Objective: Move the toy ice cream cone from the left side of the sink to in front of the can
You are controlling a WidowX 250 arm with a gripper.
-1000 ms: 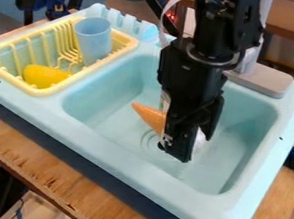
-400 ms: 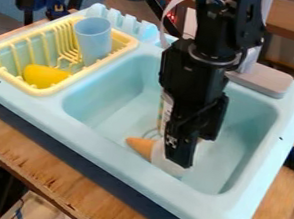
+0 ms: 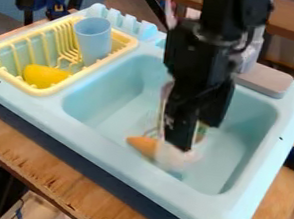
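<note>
The black gripper point(image 3: 179, 139) hangs over the middle of the light blue sink point(image 3: 109, 108), pointing down. Just below and to its left lies an orange cone-shaped thing point(image 3: 142, 145) on the sink floor. Beside that, right under the gripper, is a blurred whitish thing point(image 3: 173, 157), partly covered by the gripper. A bit of green and orange point(image 3: 201, 131) peeks out at the gripper's right. Whether the gripper touches any of these is hidden.
Left of the basin, a yellow dish rack point(image 3: 53, 89) holds a blue cup point(image 3: 93, 37) and a yellow object point(image 3: 43, 75). A grey faucet base point(image 3: 266, 80) stands at the sink's back edge. Blue clamps are at the far left and right.
The orange cone and whitish thing shifted toward the sink's front, then the cone stayed nearly put. The gripper first dipped forward with them and has since risen slightly.
</note>
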